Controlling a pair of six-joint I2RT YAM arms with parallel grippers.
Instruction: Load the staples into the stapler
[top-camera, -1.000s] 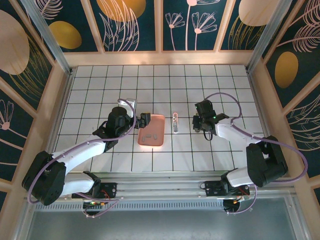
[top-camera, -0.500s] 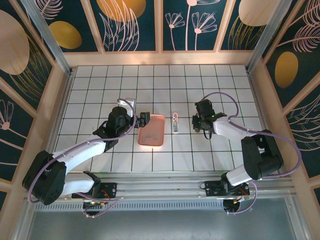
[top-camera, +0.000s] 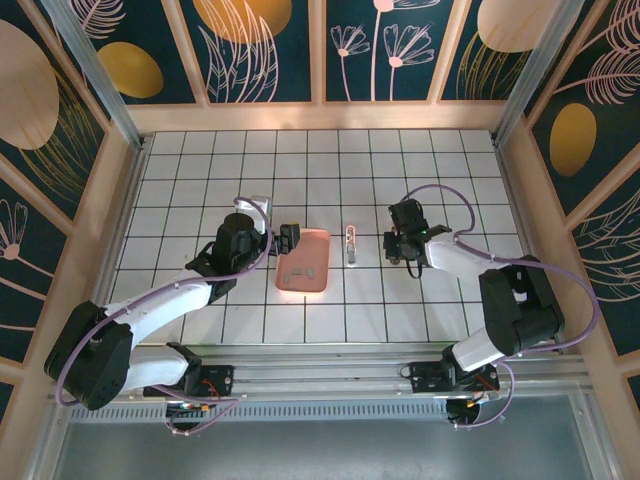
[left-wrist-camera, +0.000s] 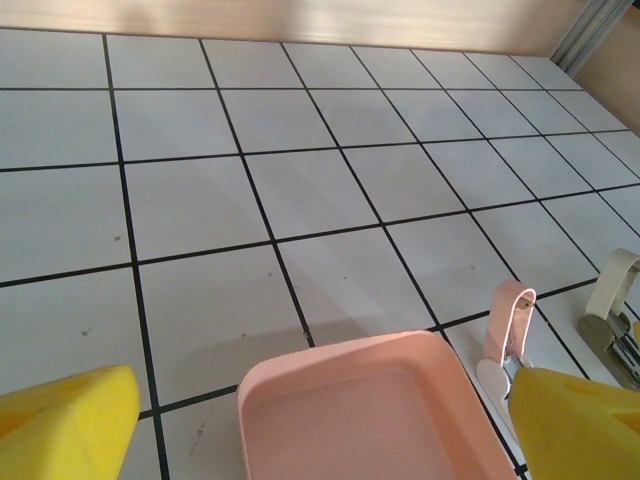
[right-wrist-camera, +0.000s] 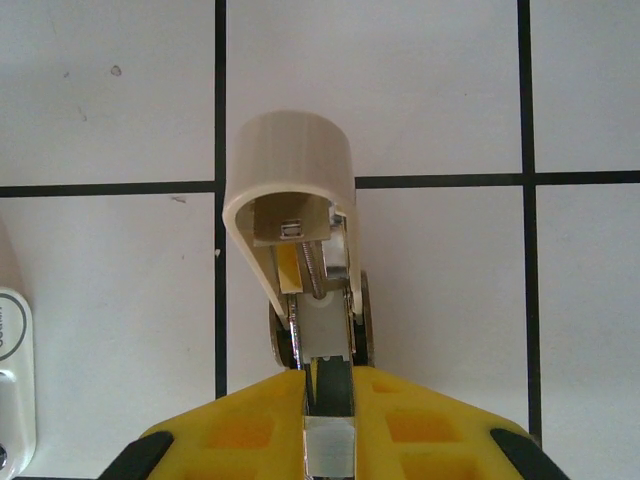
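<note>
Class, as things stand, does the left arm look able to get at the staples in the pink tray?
Probably yes: the left gripper hangs open at the far rim of the pink tray, and the staples lie uncovered in its near half, with nothing between.

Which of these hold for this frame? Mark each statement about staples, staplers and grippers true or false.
1. The staples lie in the pink tray. True.
2. The left gripper holds a staple strip. False: it is open and empty, at the tray's edge.
3. The right gripper is shut on a cream stapler with its cover raised. True.
4. The pink stapler lies in the tray. False: it sits on the table, between tray and right gripper.
</note>
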